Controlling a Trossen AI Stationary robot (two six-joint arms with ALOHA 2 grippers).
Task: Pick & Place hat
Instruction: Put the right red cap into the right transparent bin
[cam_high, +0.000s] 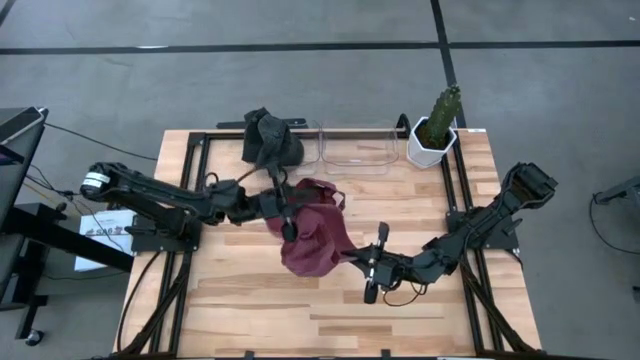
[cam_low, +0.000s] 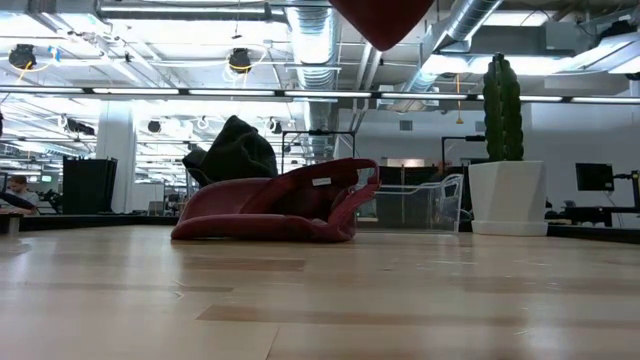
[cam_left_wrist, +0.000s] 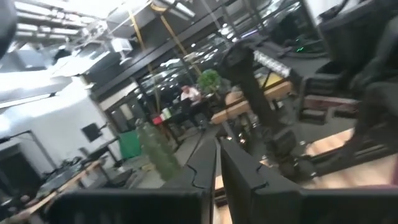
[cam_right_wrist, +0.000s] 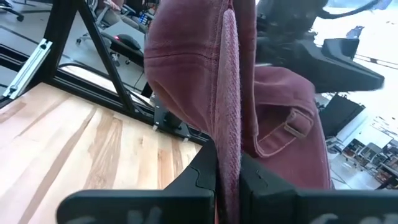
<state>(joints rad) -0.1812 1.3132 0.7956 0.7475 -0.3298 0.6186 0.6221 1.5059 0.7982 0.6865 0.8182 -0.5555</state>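
The maroon hat (cam_high: 312, 235) hangs crumpled above the counter (cam_high: 250, 300), stretched between both arms. The right pincer (cam_high: 360, 262), at the hat's four o'clock edge, is clamped on the fabric, which runs up between its fingers (cam_right_wrist: 261, 180). The left pincer (cam_high: 290, 228), at the hat's nine o'clock side, has its fingers (cam_left_wrist: 202, 168) together; whether it grips cloth I cannot tell.

Even overhead light, one view smeared by blur

Ceiling strip lights (cam_low: 150, 90) glare white across the top of the low view; the desk (cam_high: 250, 300) shows only soft shadows; the left wrist view is motion-blurred throughout, its upper left blown out.
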